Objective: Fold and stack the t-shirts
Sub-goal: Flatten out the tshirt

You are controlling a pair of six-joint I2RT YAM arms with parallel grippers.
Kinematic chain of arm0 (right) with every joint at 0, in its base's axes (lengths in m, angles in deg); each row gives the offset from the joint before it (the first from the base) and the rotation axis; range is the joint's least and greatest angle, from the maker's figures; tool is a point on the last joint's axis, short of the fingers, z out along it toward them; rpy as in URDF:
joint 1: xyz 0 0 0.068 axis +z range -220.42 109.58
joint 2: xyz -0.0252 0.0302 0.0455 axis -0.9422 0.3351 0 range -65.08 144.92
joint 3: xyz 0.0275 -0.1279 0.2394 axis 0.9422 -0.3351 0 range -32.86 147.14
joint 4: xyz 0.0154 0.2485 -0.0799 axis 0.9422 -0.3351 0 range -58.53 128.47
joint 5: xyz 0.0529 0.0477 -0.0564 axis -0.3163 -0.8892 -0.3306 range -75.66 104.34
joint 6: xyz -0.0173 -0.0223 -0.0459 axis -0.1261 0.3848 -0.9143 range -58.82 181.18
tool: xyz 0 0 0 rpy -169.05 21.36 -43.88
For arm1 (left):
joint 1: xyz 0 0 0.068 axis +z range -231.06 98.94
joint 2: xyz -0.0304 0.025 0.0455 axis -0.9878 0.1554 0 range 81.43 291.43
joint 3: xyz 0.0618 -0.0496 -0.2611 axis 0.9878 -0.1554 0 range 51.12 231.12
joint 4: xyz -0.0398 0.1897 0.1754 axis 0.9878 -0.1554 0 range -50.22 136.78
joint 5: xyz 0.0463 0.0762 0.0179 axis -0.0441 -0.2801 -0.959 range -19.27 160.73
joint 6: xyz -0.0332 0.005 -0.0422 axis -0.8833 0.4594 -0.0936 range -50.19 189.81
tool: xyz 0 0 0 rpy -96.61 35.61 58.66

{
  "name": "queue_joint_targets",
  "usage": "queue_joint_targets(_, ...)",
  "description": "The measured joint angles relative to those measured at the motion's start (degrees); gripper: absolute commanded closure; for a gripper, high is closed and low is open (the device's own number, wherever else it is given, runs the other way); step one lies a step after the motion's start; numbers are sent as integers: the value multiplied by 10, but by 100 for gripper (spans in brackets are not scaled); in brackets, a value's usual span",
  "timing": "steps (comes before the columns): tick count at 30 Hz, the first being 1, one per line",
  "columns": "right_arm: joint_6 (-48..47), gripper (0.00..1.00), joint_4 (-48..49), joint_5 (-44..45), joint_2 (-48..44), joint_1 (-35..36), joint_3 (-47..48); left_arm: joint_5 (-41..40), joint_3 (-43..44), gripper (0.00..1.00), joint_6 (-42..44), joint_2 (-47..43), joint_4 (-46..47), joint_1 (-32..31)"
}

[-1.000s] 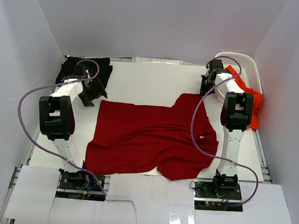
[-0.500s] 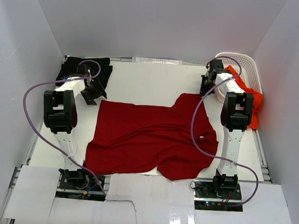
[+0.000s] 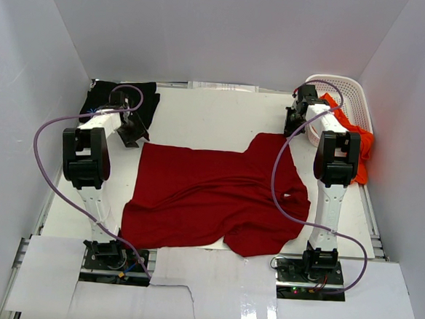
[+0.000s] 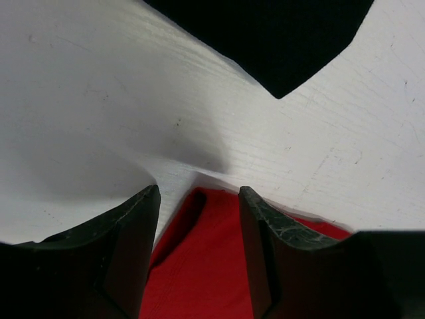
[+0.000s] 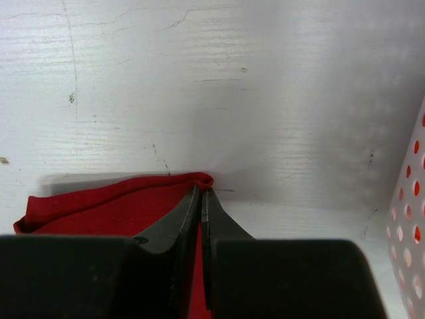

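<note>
Dark red t-shirt (image 3: pixel 210 196) corner in tight right hand (image 5: pixel 202 193), left hand (image 4: pixel 199 194) agape.

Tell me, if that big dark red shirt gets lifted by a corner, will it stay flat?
Probably not: the dark red t-shirt lies wrinkled and folded over on the table, so it should sag from wherever it is pinched. It looks thin, likely light; the right gripper is shut on an edge fold. Pushed, it would probably bunch up, not slide whole.
</note>
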Motion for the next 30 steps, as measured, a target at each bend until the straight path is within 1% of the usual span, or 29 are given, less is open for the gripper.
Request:
queue_joint_targets(2,0,92,0,0,0,0,1,0,-1,45,2,0,2,0)
queue_joint_targets(10,0,92,-1,0,1,0,1,7,-8,45,9,0,7,-5)
queue_joint_targets(13,0,92,-1,0,1,0,1,7,-9,49,11,-1,10,-9)
queue_joint_targets(14,0,92,-1,0,1,0,1,7,-9,53,12,-1,11,-11)
queue_joint_targets(15,0,92,-1,0,1,0,1,6,-9,61,13,0,10,-13)
queue_joint_targets(18,0,92,-1,0,1,0,1,5,-8,75,16,5,10,-18)
queue_joint_targets(19,0,92,-1,0,1,0,1,5,-6,83,17,7,10,-19)
queue_joint_targets(21,0,92,-1,0,1,0,1,5,-3,89,18,11,9,-19)
queue_joint_targets(22,0,92,-1,0,1,0,1,6,0,96,19,12,7,-19)
queue_joint_targets(24,0,92,-1,0,1,0,2,7,5,100,19,15,2,-19)
queue_joint_targets(27,0,92,-5,-4,2,0,8,6,13,100,20,19,-4,-20)
queue_joint_targets(30,2,92,-23,-17,24,0,58,4,24,100,20,26,-13,-21)
